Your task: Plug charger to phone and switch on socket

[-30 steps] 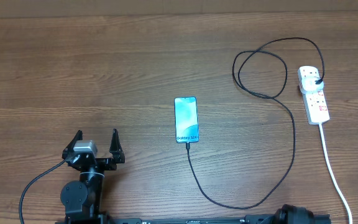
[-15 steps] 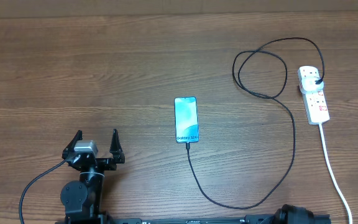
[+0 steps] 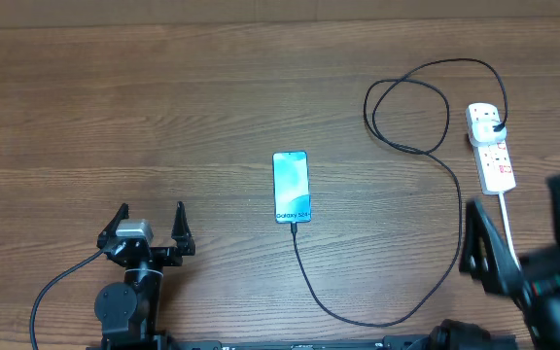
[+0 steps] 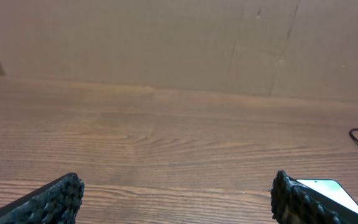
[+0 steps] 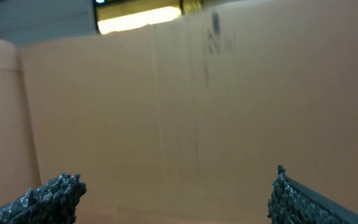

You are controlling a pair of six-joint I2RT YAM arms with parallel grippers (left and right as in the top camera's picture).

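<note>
Overhead, well to the right of the phone (image 3: 292, 186), the right fingers (image 3: 484, 241) are spread wide, newly arrived and blurred; the left fingers (image 3: 122, 218) are wide too. The charger (image 3: 460, 209) meets the phone's near edge. Farther right lies the socket (image 3: 494, 156). The right fingers could snag its white cord (image 3: 505, 209) and drag it.

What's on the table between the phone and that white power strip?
Only the black charger cable, looping beside the power strip; otherwise bare wooden table up to the phone. The overhead view shows this.
</note>
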